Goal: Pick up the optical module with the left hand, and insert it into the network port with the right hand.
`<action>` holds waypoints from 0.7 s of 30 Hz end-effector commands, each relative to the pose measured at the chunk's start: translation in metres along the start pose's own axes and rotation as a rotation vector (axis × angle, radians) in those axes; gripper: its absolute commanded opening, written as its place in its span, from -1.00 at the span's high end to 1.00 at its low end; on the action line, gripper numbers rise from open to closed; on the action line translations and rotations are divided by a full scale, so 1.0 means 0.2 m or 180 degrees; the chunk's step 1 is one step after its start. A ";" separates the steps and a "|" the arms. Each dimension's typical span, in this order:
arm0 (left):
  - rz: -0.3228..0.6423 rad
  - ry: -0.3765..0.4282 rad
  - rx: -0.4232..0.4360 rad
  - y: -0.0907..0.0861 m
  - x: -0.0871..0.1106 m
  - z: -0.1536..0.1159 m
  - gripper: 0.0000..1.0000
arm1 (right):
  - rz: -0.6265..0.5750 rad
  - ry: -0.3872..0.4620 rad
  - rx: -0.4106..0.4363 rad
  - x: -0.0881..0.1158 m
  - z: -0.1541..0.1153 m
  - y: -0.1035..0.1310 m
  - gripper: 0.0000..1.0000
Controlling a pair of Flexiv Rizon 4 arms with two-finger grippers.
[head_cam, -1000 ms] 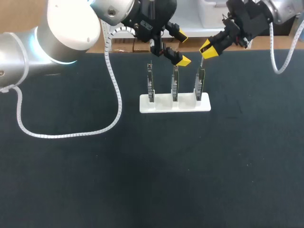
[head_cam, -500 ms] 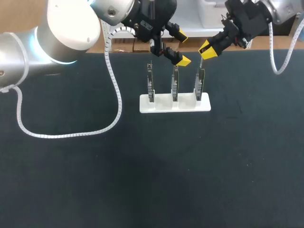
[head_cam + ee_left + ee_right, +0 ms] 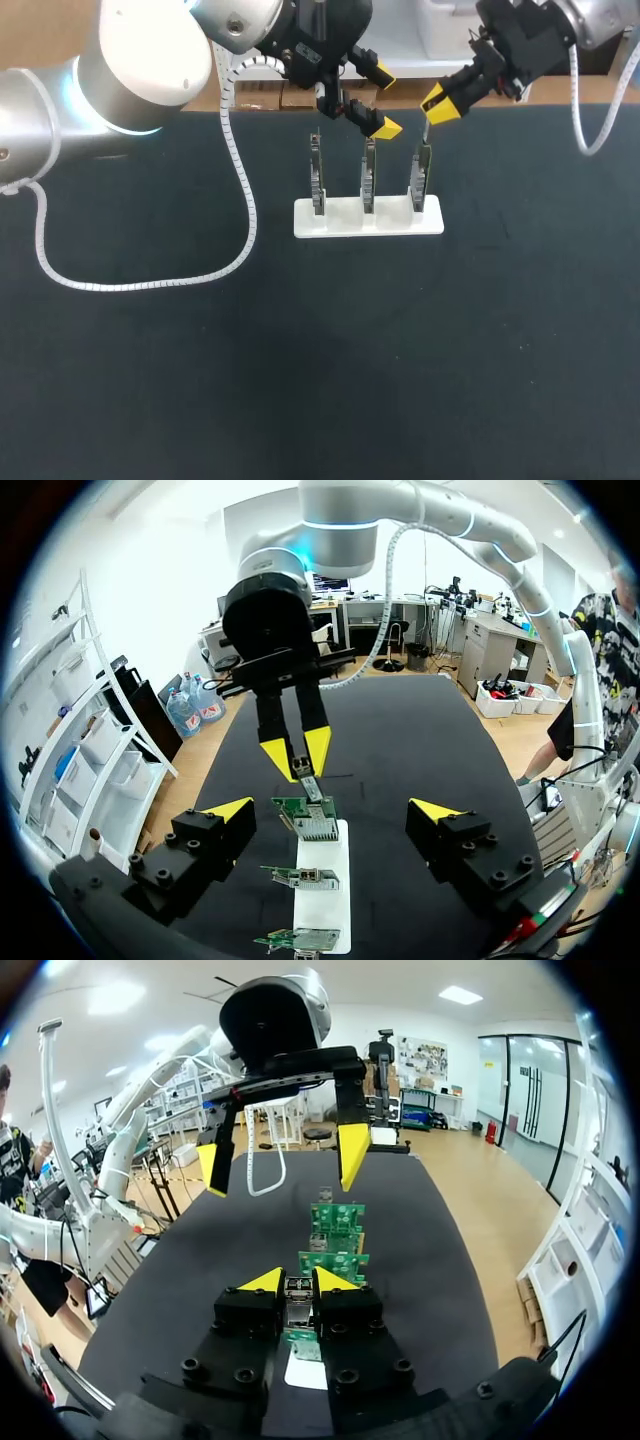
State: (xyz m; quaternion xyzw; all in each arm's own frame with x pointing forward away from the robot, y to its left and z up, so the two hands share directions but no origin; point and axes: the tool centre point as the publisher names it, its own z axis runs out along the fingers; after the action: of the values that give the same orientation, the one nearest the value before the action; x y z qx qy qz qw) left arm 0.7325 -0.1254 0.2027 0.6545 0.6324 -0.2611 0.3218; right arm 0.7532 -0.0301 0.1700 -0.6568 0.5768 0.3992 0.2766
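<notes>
**Overhead, the module is pinched above the end board**

Nearest the robot lies the dark table (image 3: 300, 380), with the left arm's white coiled cable (image 3: 240, 200) seen looping against it. Farther out stands a white holder (image 3: 340, 218) carrying three upright circuit boards (image 3: 368, 180) in a row. Over the end board (image 3: 422, 178), on the robot's right, hangs the right gripper (image 3: 437, 104). Its yellow tips are drawn together and clamped on the optical module (image 3: 311, 786), which points down at that board's top edge. Whether the module touches the board cannot be told. Farthest up, the left gripper (image 3: 383, 99) hovers over the row near the middle board, its fingers spread wide apart.
</notes>
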 end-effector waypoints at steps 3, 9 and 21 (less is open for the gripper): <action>-0.0007 0.0023 0.0007 0.00 -0.01 0.00 -1.00 | 0.0006 -0.0015 0.0023 0.01 0.02 0.02 1.00; -0.0007 0.0023 0.0007 0.00 -0.01 0.00 -1.00 | 0.0011 -0.0014 0.0022 0.01 0.02 0.02 1.00; -0.0007 0.0023 0.0007 0.00 -0.01 0.00 -1.00 | 0.0009 0.0032 0.0005 0.01 0.02 0.01 1.00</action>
State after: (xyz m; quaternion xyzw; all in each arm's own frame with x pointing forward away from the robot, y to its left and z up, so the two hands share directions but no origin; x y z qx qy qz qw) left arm 0.7325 -0.1254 0.2027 0.6545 0.6324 -0.2611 0.3218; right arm 0.7530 -0.0286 0.1683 -0.6590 0.5785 0.3961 0.2724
